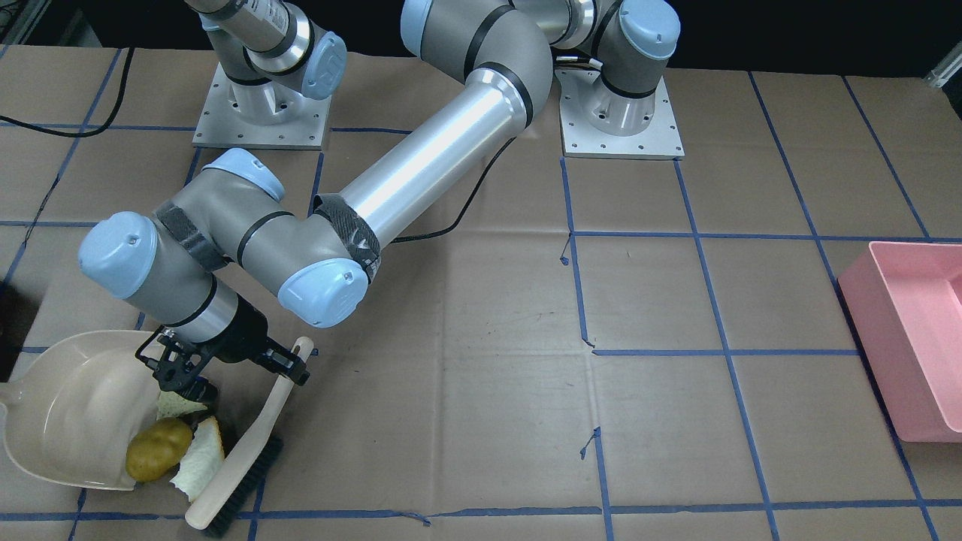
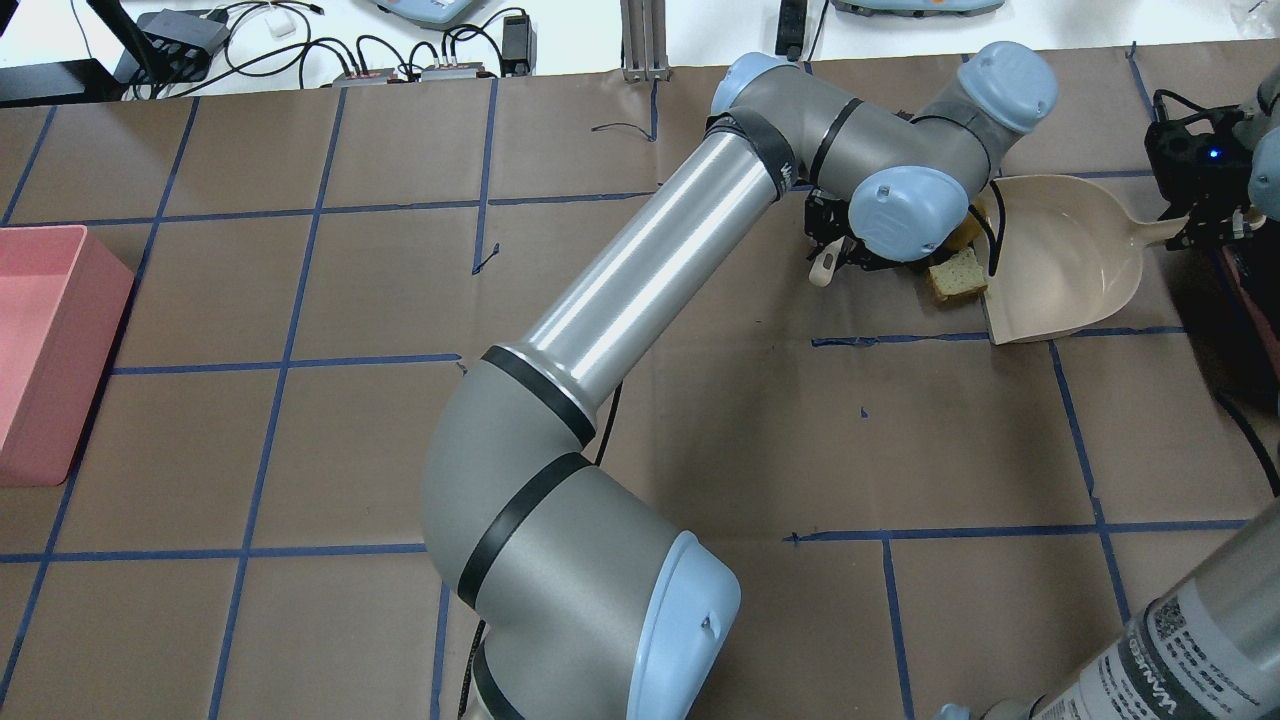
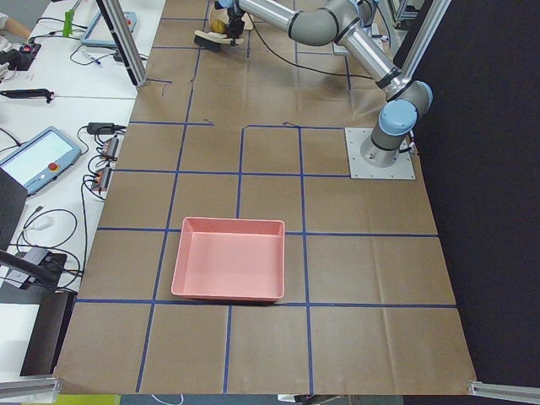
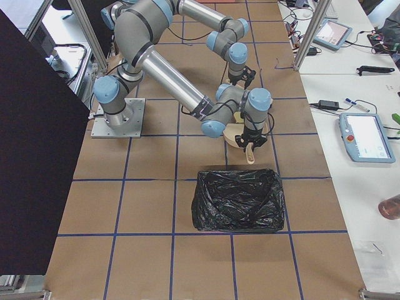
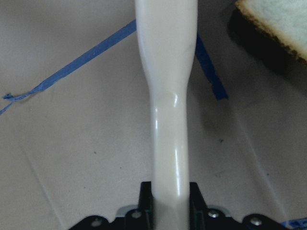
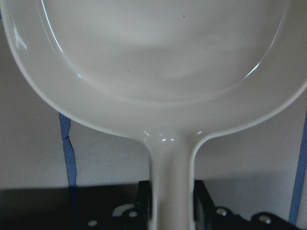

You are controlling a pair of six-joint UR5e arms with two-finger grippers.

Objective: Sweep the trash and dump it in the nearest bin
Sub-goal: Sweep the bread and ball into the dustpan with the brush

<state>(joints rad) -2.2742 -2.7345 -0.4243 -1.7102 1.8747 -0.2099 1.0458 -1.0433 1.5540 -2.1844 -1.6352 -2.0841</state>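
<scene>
Trash lies bunched at the mouth of a cream dustpan [image 1: 68, 406], near one corner of the paper-covered bench [image 1: 488, 376]: a potato-like lump [image 1: 158, 448] at the pan's lip; a bitten bread slice [image 1: 204, 460] touching the brush [image 1: 263, 424]; a sandwich chunk [image 1: 174, 406] just under the left gripper [image 1: 290, 366]. That gripper's jaws are clenched on the brush's pale handle; the right gripper [image 6: 171, 206] grips the dustpan's handle. Sweeping looks to be the step in hand. It would go best with the bristles pushed low and straight into the pan while the lip is pressed flat; the round lump may roll aside; the slice could slide underneath. A black-bagged bin [image 4: 237, 200] stands nearer than the pink bin [image 1: 913, 338].
</scene>
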